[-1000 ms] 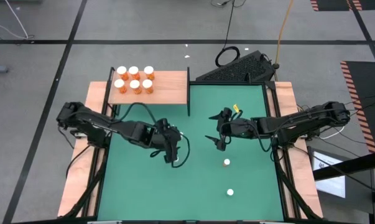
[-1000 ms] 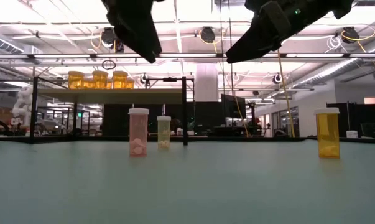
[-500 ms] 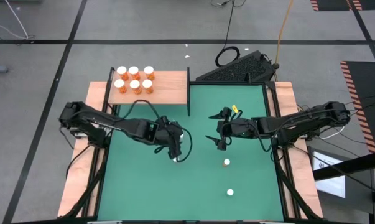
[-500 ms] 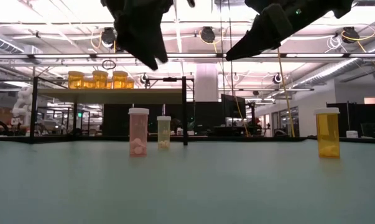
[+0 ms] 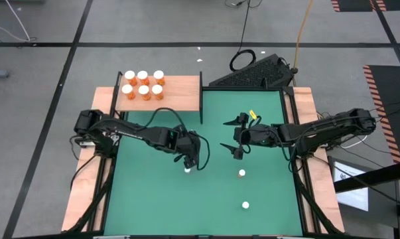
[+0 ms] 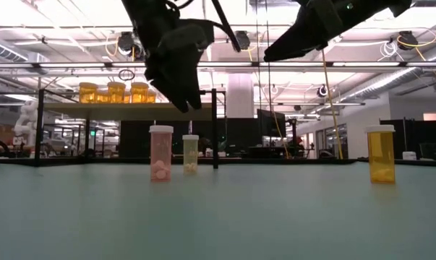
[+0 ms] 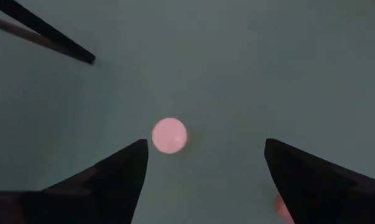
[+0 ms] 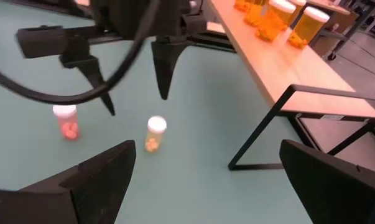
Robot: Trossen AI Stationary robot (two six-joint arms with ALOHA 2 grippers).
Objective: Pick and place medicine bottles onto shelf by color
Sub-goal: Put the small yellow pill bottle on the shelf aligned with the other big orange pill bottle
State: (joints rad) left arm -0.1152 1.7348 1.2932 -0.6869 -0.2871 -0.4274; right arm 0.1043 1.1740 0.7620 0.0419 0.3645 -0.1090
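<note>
Six orange bottles (image 5: 142, 85) stand on the wooden shelf (image 5: 180, 93) at the far left. A pink bottle (image 6: 160, 153) and a smaller pale yellow bottle (image 6: 191, 153) stand upright on the green mat, close together. My left gripper (image 5: 193, 162) hangs open above them. One round cap (image 7: 170, 135) shows below and between its fingers, and one cap (image 5: 187, 170) shows at its near side. My right gripper (image 5: 234, 138) is open and empty above the mat's middle. A yellow bottle (image 6: 381, 154) stands to the right (image 5: 241, 172).
Another white-capped bottle (image 5: 246, 205) stands near the mat's front. The shelf's black post (image 5: 201, 109) rises at its right edge, close to the left arm. A black ribbed object (image 5: 253, 73) lies beyond the table's far edge. Bare green mat (image 5: 146, 206) lies front left.
My left gripper has gone toward the table's right edge and come down, and now hangs over the pink and pale yellow bottles. A white cap at its near side has come into the high view. The bottles stand as before.
</note>
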